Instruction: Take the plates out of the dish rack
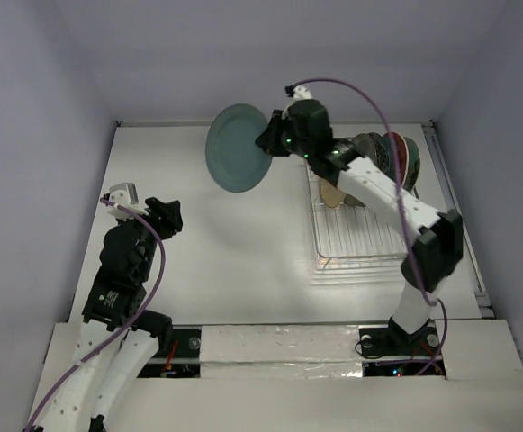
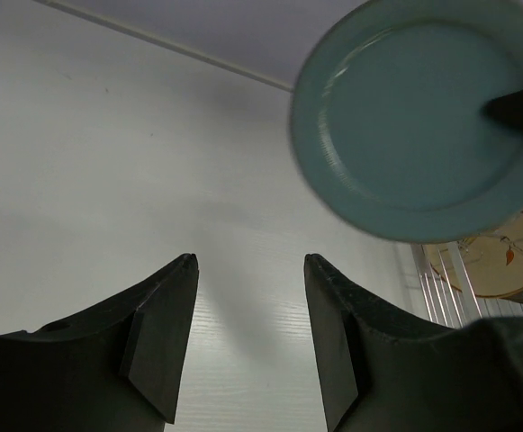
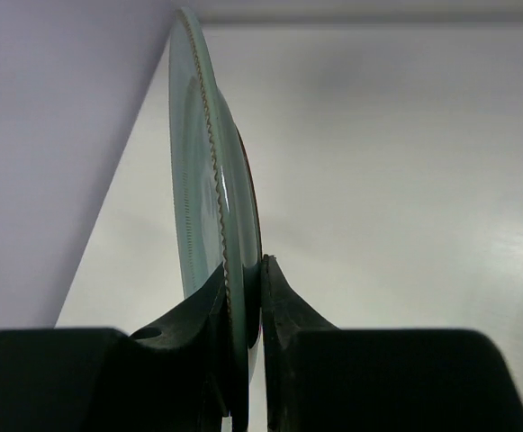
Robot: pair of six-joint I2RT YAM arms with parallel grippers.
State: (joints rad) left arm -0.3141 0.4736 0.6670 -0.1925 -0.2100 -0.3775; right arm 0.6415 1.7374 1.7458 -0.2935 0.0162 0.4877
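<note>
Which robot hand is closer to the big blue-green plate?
Right. The right gripper pinches the teal plate by its rim. The left gripper hangs open over the table, well apart from it.

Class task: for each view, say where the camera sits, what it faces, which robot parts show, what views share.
Top external: overhead behind the robot, facing the white table; left arm, right arm show.
Left wrist: faces the round teal ceramic plate; open left gripper shows.
Right wrist: sights along right gripper, shut on that plate's rim.
Shared: the plate.
</note>
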